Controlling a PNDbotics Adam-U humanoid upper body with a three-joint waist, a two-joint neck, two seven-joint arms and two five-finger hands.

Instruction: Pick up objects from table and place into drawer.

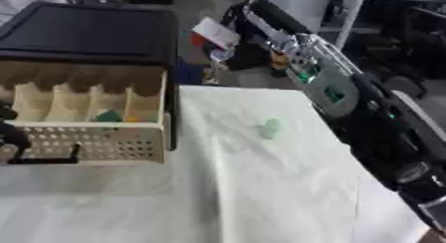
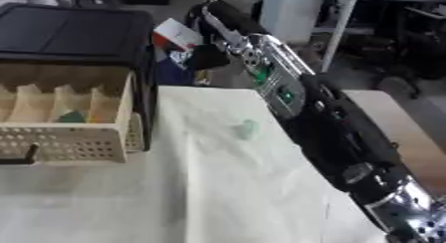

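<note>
Right hand [image 2: 209, 55] reaches past the desk's [image 1: 261, 197] far edge; whether its fingers are apart I cannot tell. Left hand [image 1: 10, 135] shows dark by the open drawer [image 1: 87, 142]. Pale green object [image 1: 271, 129] lies mid-desk.

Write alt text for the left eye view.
An open beige drawer with dividers sits at the left of a white-clothed table, a small green item inside it. A pale green object lies on the cloth to its right. The robot's right arm stretches past the far edge; the left hand shows at the drawer's front.
</note>
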